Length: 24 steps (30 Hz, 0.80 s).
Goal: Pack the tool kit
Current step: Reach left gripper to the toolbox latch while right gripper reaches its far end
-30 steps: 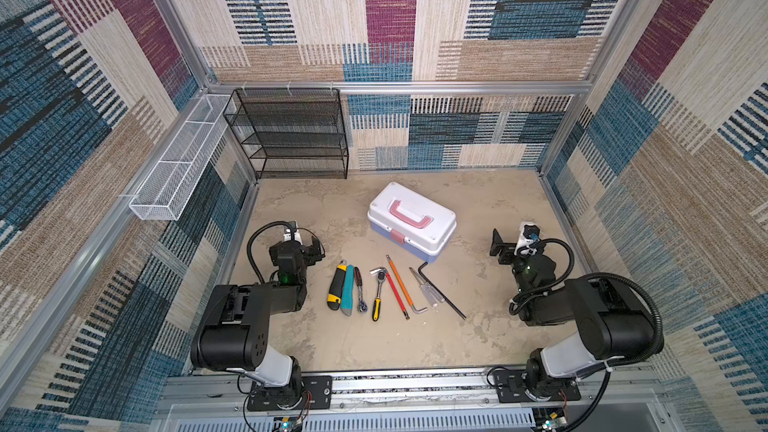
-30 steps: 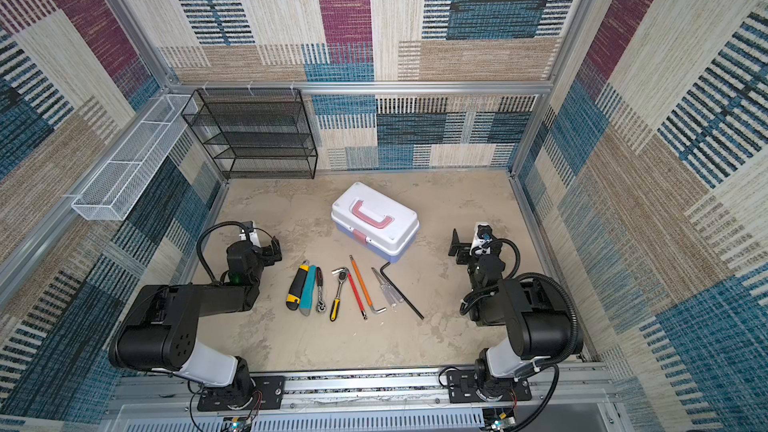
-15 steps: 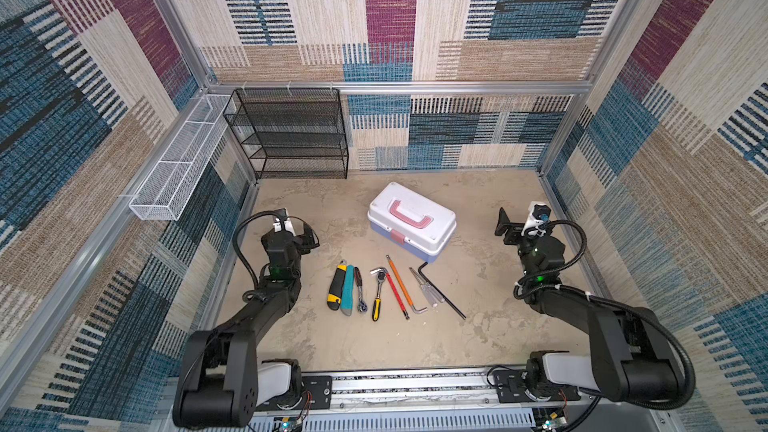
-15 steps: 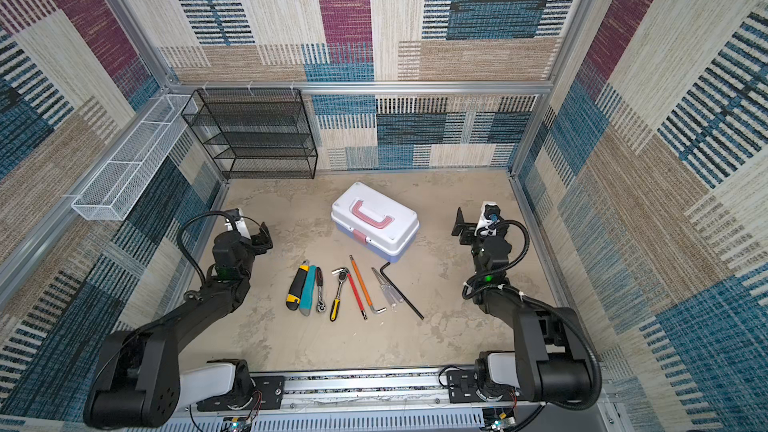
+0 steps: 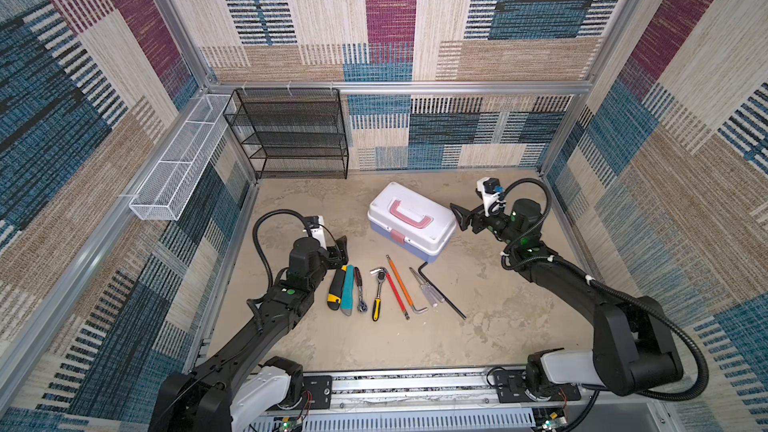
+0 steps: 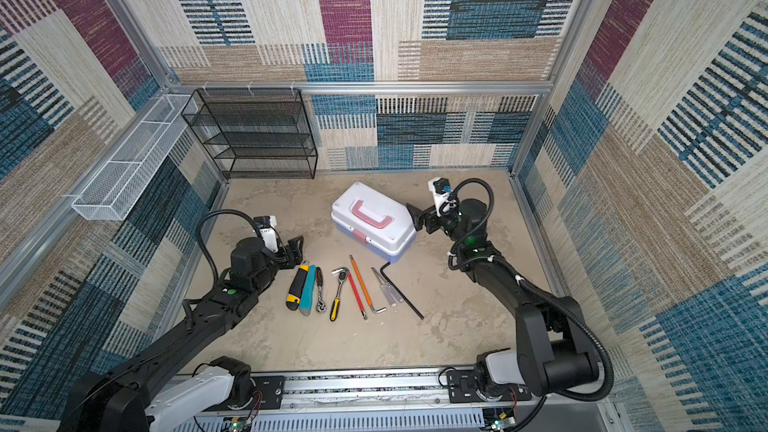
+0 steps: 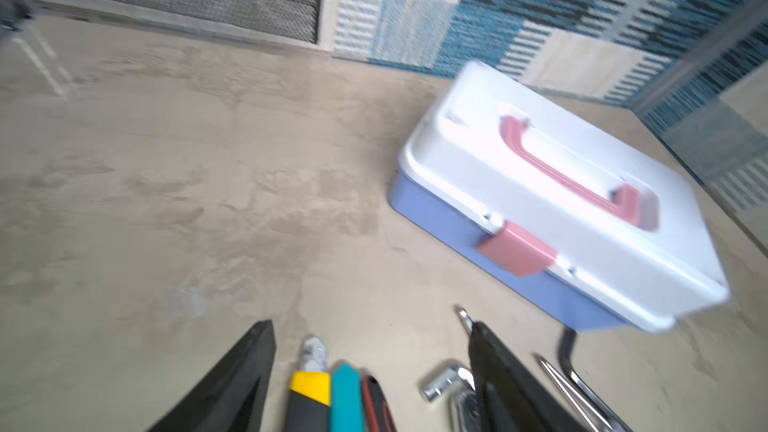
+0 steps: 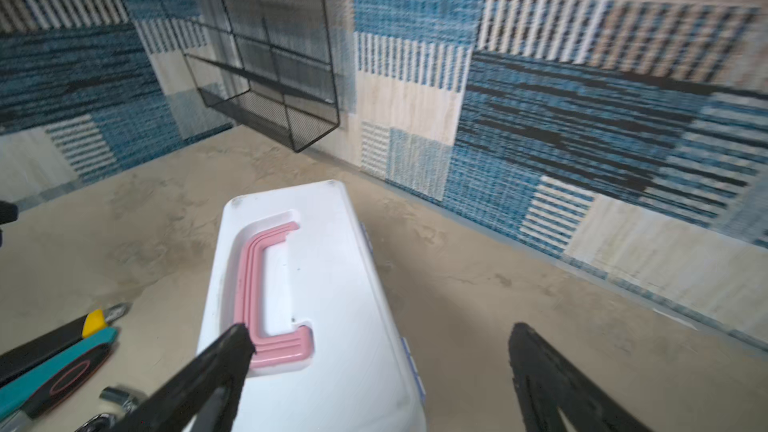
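Tool kit [image 5: 432, 238] glossy plastic; table [image 5: 498, 305] matt, rough; rack [image 5: 291, 135] wire mesh.

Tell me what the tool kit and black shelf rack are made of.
Tool kit: probably moulded plastic, glossy white lid over light blue base, smooth rounded edges. Black shelf rack: likely painted metal wire mesh, a see-through grid on thin rods.

Both arms unfold from their crouch low in the frame and stretch forward. The left gripper [image 5: 340, 248] swings right to the tip of the yellow-and-black knife [image 5: 335, 290]. The right gripper [image 5: 459, 218] slides left and up, now just beside the right end of the tool kit [image 5: 409, 222]
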{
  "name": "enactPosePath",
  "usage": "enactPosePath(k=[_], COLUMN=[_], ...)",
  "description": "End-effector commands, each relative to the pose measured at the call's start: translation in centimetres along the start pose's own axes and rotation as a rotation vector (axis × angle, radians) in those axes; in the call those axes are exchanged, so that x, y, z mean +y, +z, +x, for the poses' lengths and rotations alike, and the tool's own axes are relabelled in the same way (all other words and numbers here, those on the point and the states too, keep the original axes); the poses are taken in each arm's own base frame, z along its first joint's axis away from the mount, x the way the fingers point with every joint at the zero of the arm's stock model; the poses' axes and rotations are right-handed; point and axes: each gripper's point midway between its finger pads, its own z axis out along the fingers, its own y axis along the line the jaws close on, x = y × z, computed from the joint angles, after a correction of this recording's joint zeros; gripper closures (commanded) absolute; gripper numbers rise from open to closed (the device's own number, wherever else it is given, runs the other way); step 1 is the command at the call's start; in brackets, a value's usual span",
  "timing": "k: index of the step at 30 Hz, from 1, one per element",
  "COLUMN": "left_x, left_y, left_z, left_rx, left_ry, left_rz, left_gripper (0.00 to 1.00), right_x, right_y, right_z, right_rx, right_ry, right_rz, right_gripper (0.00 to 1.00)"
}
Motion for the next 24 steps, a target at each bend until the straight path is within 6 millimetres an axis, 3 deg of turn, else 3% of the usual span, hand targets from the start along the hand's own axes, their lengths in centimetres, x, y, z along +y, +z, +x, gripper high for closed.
enactPosePath(k=[1, 7, 12, 24], left_x=[-1.7, -5.9, -8.6, -11.7], left_y=[0.4, 1.6, 2.8, 5.5], left_z=[2.0, 5.8, 7.4, 9.4], left_rx=[0.085, 0.203, 0.248, 0.359], left_ry=[-0.020, 0.037, 0.040, -0.013], left_rz=[0.040, 0.120, 0.170, 0.270], left_gripper=[0.25, 0.27, 0.27, 0.37], right_x=[1.7, 2.4, 2.3, 1.5], right_y=[2.4, 6.4, 9.1, 12.3], right_z=[2.0, 2.8, 3.9, 5.9], right_rx=[0.119, 0.209, 0.287, 0.391], right_ry=[-0.093, -0.132, -0.157, -0.239], right_rz=[-0.070, -0.138, -0.189, -0.234], right_gripper=[0.02, 0.01, 0.00, 0.04])
